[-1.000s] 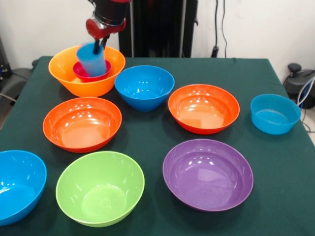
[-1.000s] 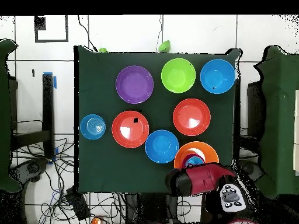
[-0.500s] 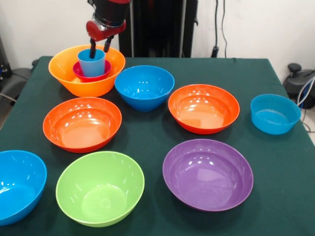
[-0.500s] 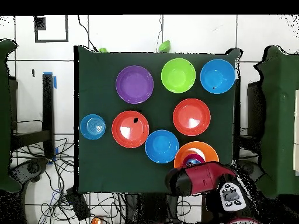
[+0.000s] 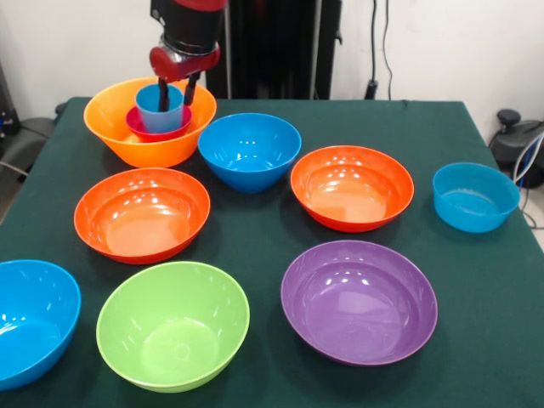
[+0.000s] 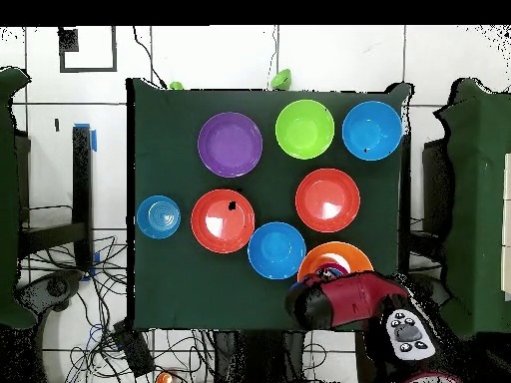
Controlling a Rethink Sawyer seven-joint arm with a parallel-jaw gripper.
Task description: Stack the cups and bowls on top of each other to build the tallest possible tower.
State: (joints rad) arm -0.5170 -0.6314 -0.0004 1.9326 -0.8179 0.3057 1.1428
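Gripper released, 2 fingers straddling right wall of light-blue tumbler seated in magenta bowl. Best to rise straight up, without brushing the rim.

Far left corner: the big bowl sits on the table; the small bowl lies in it, and the cup stands upright in the small bowl.
Far row: the back bowl stands just right of the big bowl, slightly nearer.
Middle row: the left middle bowl lies in front of the big bowl; the right middle bowl lies right of the back bowl; the edge bowl sits apart by the table's right side.
Near row: the near left bowl at the left edge, the near centre bowl beside it, the near right bowl in front of the right middle bowl.
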